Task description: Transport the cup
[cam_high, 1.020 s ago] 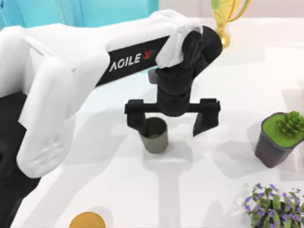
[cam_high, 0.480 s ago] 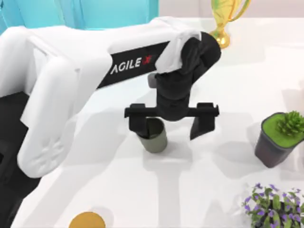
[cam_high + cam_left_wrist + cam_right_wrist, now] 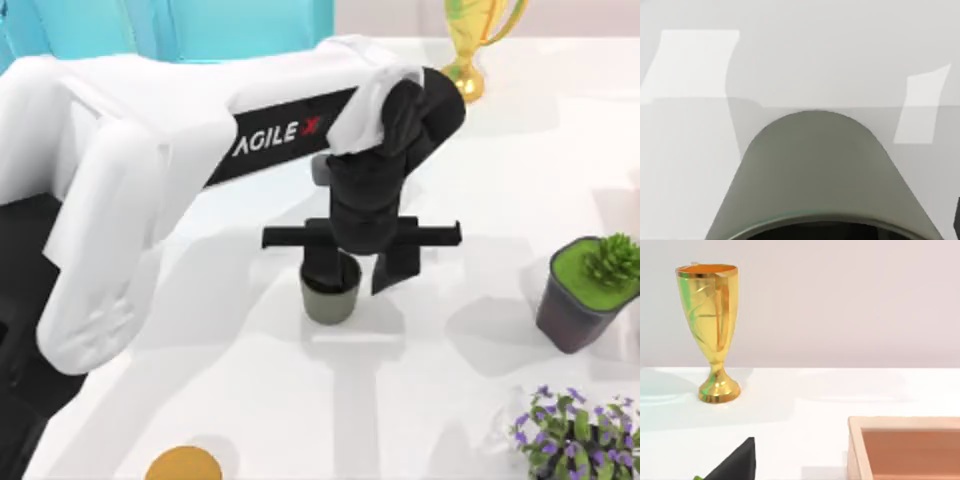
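The cup (image 3: 330, 298) is a small olive-grey tumbler standing upright on the white table, a little left of centre in the top view. My left gripper (image 3: 357, 270) hangs straight over it with its black fingers partly closed, one at the cup's mouth and the other clear to the right of the cup. The left wrist view has the cup's wall (image 3: 820, 170) close up, and a dark sliver of one finger sits at the frame edge beside it. My right arm is parked off the table; one black fingertip (image 3: 737, 462) of its gripper pokes into the right wrist view.
A gold trophy (image 3: 470, 40) (image 3: 710, 330) stands at the back. A dark pot with a green succulent (image 3: 585, 295) sits at the right, purple flowers (image 3: 570, 430) at front right, a yellow disc (image 3: 183, 466) at front left. A wooden box (image 3: 905, 450) lies near the right arm.
The left gripper's fingers have drawn together from wide apart but are still partly open. The cup has shifted slightly to the right.
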